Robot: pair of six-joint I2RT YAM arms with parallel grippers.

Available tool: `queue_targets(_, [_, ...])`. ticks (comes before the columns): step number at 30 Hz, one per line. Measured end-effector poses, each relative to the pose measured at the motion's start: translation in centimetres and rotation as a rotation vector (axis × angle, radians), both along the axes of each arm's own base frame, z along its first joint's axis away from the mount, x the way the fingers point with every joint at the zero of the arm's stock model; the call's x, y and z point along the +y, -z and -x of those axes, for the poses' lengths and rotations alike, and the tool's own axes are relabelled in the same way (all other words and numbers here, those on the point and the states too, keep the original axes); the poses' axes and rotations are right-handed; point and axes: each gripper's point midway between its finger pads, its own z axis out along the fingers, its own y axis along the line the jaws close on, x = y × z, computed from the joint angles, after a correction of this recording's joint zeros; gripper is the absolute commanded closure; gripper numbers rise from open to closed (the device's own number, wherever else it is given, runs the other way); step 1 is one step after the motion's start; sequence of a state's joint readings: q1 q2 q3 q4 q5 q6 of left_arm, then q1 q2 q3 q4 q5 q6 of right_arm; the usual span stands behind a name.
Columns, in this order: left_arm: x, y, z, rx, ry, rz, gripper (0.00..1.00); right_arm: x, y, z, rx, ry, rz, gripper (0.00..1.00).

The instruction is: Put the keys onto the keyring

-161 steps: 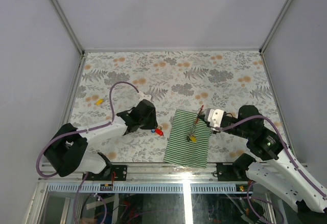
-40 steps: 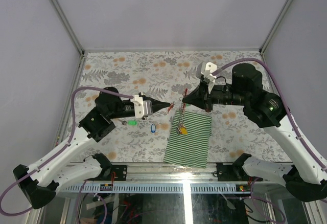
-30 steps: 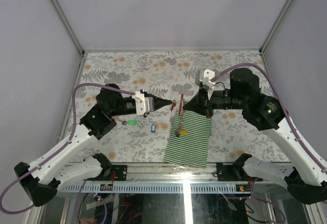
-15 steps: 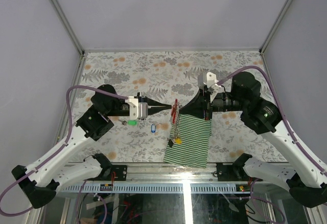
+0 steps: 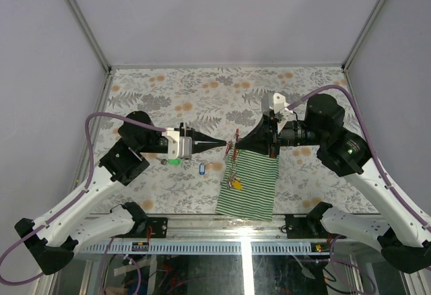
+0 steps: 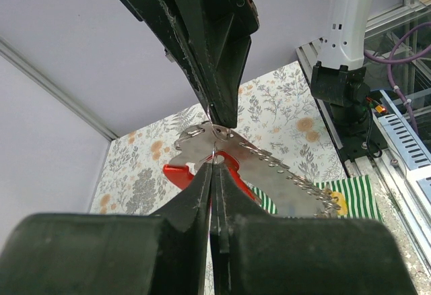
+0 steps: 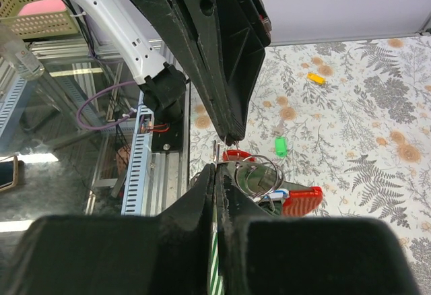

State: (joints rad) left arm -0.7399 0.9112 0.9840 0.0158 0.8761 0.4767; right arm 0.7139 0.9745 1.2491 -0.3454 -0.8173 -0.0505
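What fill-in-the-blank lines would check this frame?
1. The left tool and right tool meet tip to tip, both ___.
2. The keyring hangs over a striped ___.
3. The tag at its lower end is ___.
4. On the table, a blue-tagged key lies near a ___-tagged one.
Missing: shut; cloth; yellow; green.

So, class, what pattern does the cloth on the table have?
The cloth has green and white stripes, clearest in the top external view.

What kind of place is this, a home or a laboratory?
Probably a robot test booth in a laboratory: plain white walls on metal frame bars enclose a floral table, and exposed wiring runs below.
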Motion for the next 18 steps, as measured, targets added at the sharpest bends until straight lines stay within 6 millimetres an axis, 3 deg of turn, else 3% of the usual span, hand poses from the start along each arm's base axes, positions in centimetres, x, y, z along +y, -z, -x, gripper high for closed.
queue_targets(18, [-0.01, -0.23, 0.41, 0.003, 0.022, 0.005, 1.00, 0.38, 0.51, -0.13, 0.024, -0.014, 0.011, 1.00])
